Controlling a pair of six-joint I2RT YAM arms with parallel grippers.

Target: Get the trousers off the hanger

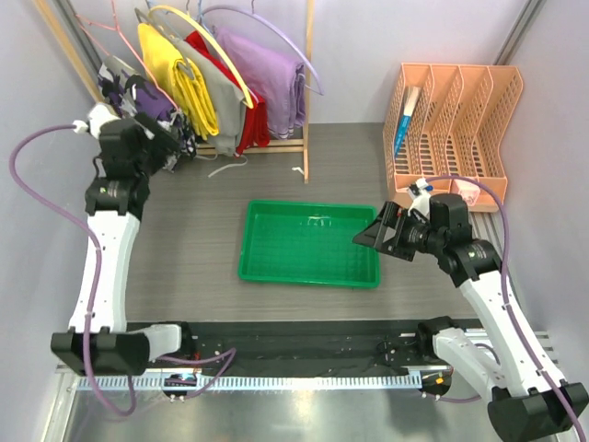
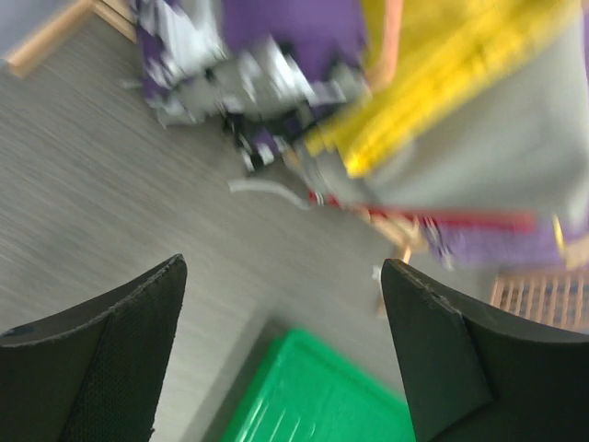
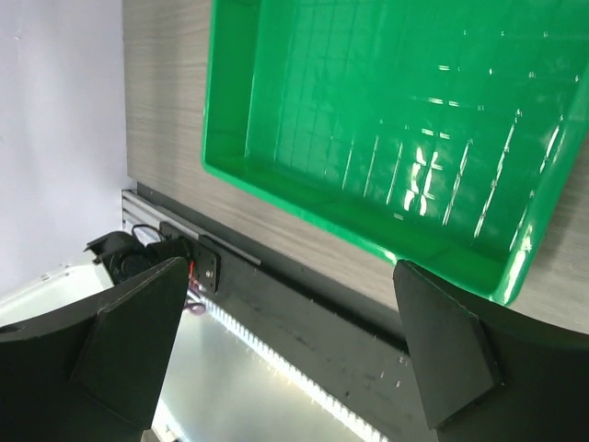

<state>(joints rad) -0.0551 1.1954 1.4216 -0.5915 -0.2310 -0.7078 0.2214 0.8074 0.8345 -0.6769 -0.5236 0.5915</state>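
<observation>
Trousers (image 1: 155,99) with purple, white, grey and black patches hung at the far left end of a wooden rack (image 1: 306,92), at the back of the table (image 1: 202,230). They were on the thin pink hanger (image 1: 101,39), whose hook and arms showed above them. Next to them on the rack hung a yellow cloth (image 1: 184,74), then a grey one (image 1: 225,92), a red one (image 1: 255,115) and a light purple one (image 1: 271,78).

The left gripper (image 1: 173,138) was up near the bottom of the trousers. Its two black fingers were spread wide with nothing between them. From the left wrist camera, the left gripper (image 2: 283,267) pointed toward the trousers (image 2: 239,64), which looked blurry and sat a little way ahead of the fingers.

The right gripper (image 1: 379,228) was well apart from the rack, at the right side of a green tray (image 1: 308,204). Its fingers were also spread wide and held nothing. From the right wrist camera, the right gripper (image 3: 290,267) looked down at the green tray (image 3: 276,180). An orange file holder (image 1: 460,120) stood in the far right corner.
</observation>
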